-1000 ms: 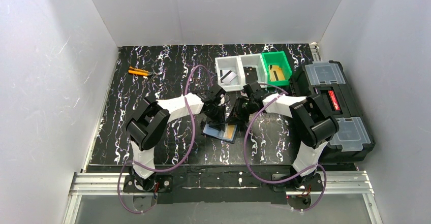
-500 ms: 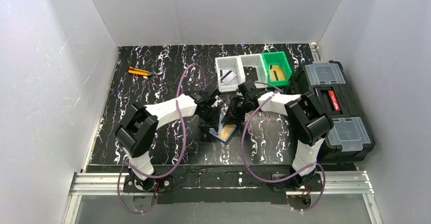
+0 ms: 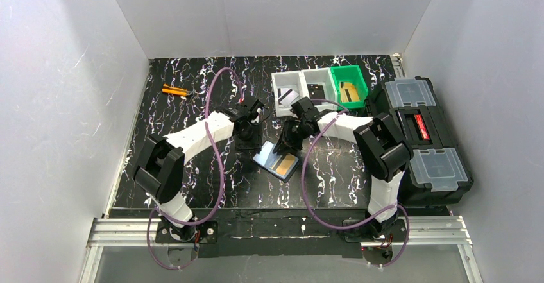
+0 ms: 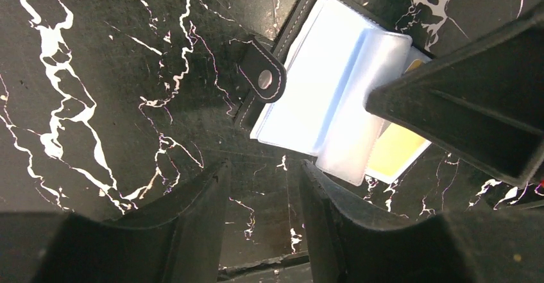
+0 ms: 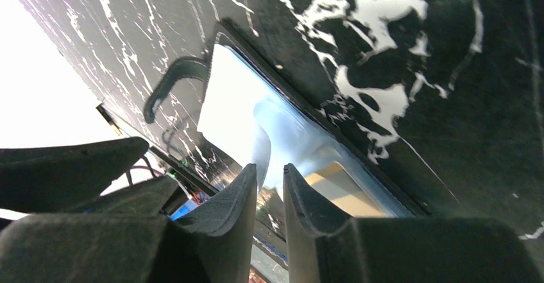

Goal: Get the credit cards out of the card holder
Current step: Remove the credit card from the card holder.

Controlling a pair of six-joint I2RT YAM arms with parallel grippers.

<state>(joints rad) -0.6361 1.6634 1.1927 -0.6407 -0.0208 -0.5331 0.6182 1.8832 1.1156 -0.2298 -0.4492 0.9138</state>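
Withdrawn, left jaws stand spread (empty); right jaws pinch card holder (image 3: 277,161) sleeve.

A card holder (image 3: 277,161) lies open on the counter (image 3: 192,77), about midway across. Behind it, at the back, three bins (image 3: 319,87) stand side by side. A card (image 3: 288,96) lies in the leftmost bin. A toolbox (image 3: 423,135) sits along the counter's right edge. A small item (image 3: 174,90) lies at the back left.
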